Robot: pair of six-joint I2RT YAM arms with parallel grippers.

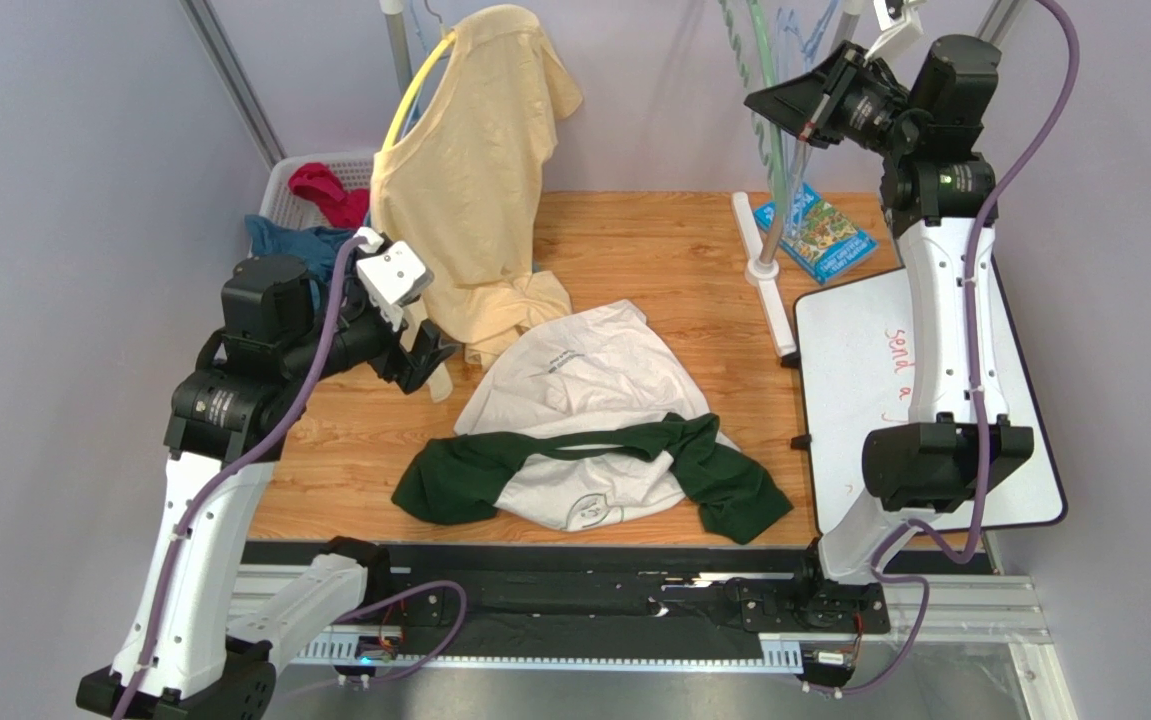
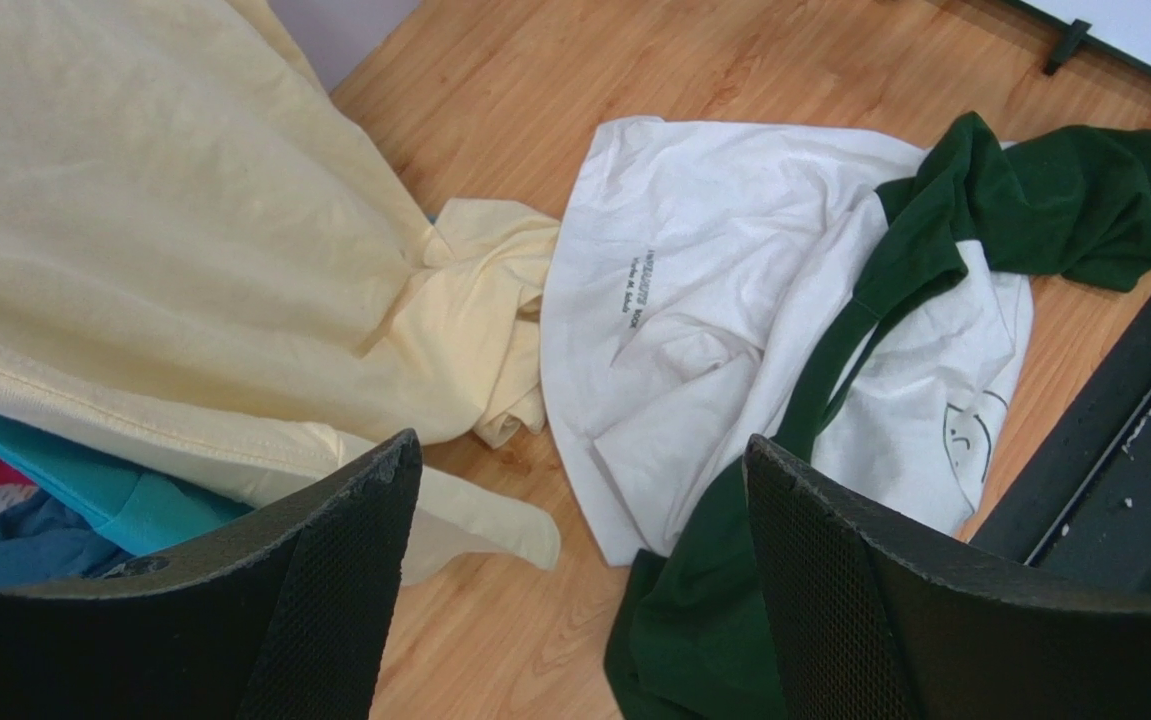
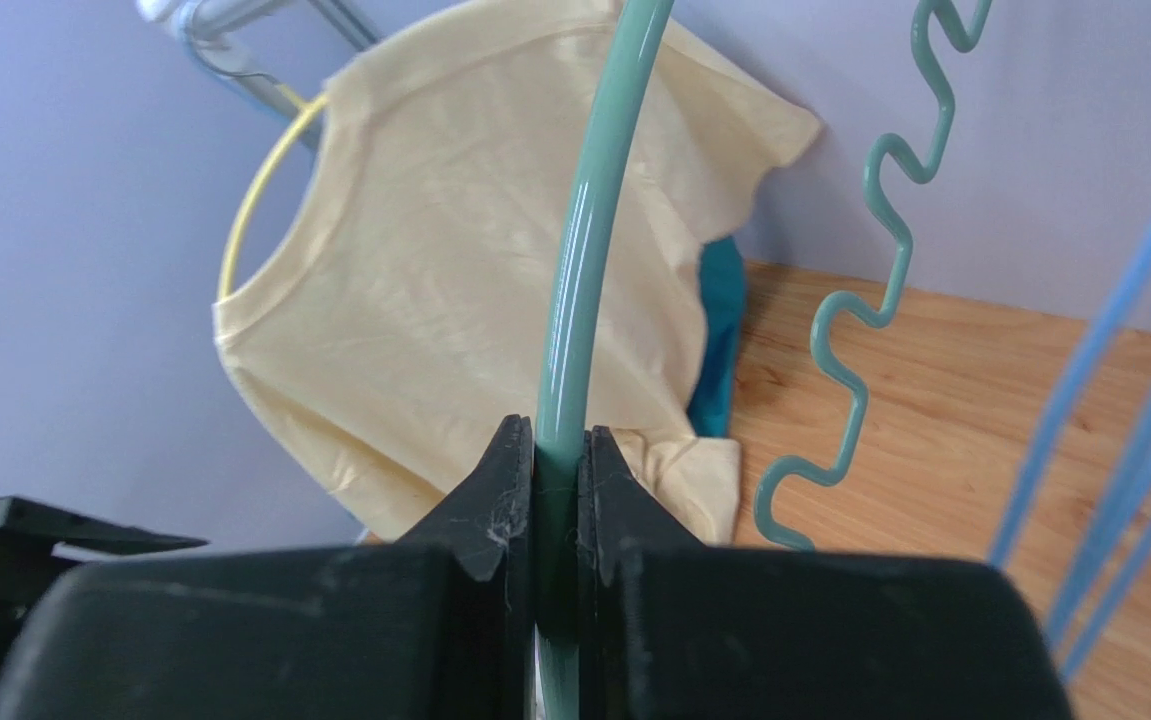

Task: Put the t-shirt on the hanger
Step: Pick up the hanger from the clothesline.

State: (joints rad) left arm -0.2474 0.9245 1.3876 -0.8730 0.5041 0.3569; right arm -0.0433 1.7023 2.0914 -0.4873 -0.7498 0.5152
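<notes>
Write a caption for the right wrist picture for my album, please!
Right end effector shut on the pale green hanger, with the yellow shirt hanging behind it.

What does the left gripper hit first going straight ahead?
Likely bare table between the yellow shirt and the t-shirt; the open left gripper may brush either. Depth unclear.

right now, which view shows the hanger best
Right wrist: the hanger runs up mid-frame, its bar clamped in the right gripper, with a wavy green arm clear to the right. The top view shows only thin green lines at the upper edge, near that gripper. The left wrist view shows none of it.
</notes>
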